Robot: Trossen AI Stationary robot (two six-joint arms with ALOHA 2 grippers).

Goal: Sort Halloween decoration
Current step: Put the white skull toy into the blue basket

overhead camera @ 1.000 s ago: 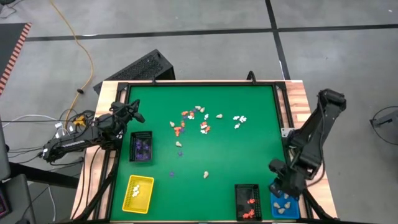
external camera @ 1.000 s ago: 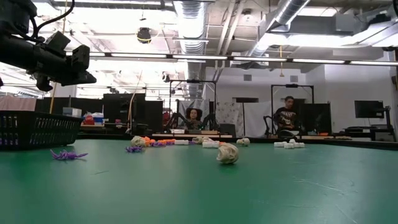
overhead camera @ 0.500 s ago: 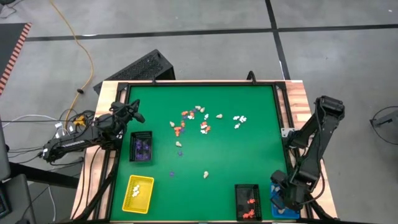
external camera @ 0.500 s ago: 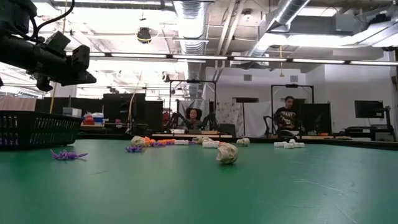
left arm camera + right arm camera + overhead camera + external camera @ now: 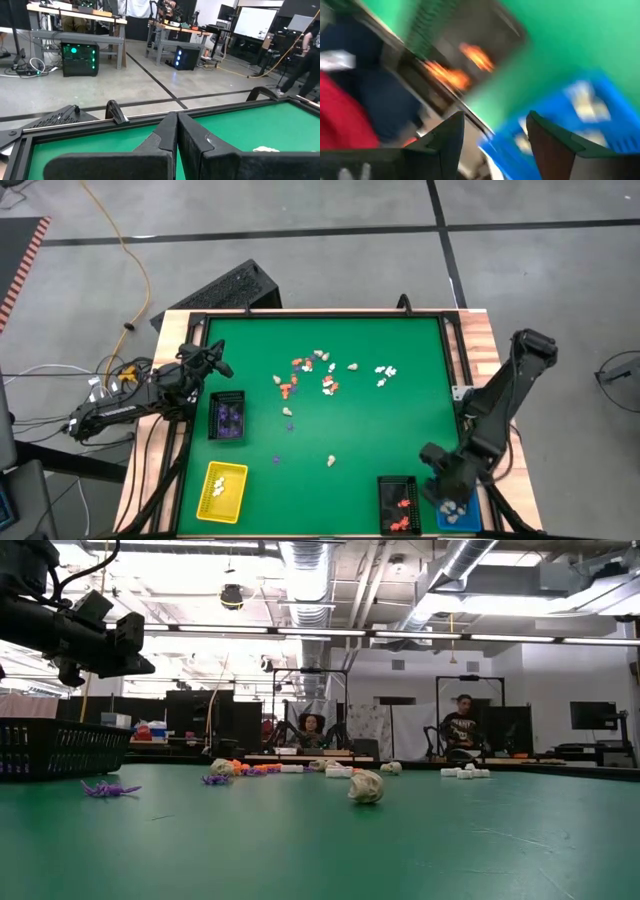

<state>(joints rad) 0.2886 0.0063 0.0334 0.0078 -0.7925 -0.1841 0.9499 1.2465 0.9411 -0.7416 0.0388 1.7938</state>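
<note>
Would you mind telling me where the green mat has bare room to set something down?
Free: the strip between the yellow tray and the black tray, and the mat's right side. Crowded: the figurine cluster near the top centre.

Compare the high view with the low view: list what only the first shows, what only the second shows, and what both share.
Only the high view: the yellow tray, the blue tray with the right gripper open over it, and the black tray of orange figurines.
Only the low view: two seated people in the room beyond.
Both: the green table, the scattered figurines, the lone cream figurine, the purple spiders, the left arm's gripper.
</note>
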